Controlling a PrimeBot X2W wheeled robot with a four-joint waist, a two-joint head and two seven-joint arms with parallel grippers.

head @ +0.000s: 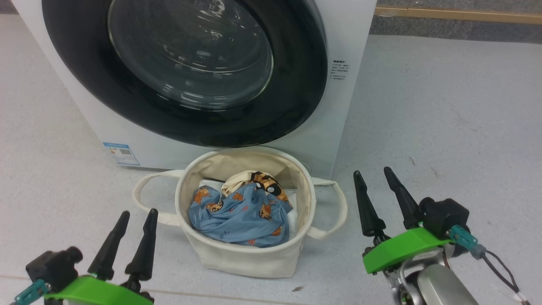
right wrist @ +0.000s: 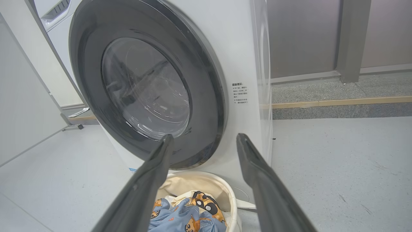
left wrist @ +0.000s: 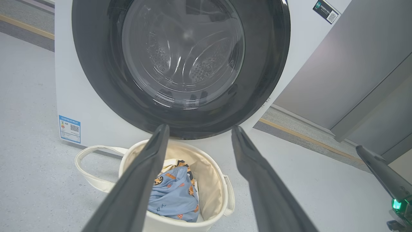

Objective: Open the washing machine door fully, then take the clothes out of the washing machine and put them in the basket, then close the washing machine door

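Left tool (head: pixel 139 212): released, fingers apart and empty, low over the floor (head: pixel 444 106) left of the basket (head: pixel 245 258); it looks parked.
Right tool (head: pixel 372 170): also spread and empty, right of the basket.
Basket: on the floor, just before the washing machine (head: pixel 347 42), probably to keep transfers short.
Clothes (head: pixel 241 212): heaped inside the basket, blue piece over cream.
Door (head: pixel 292 106): seemingly shut flush; task appears finished.
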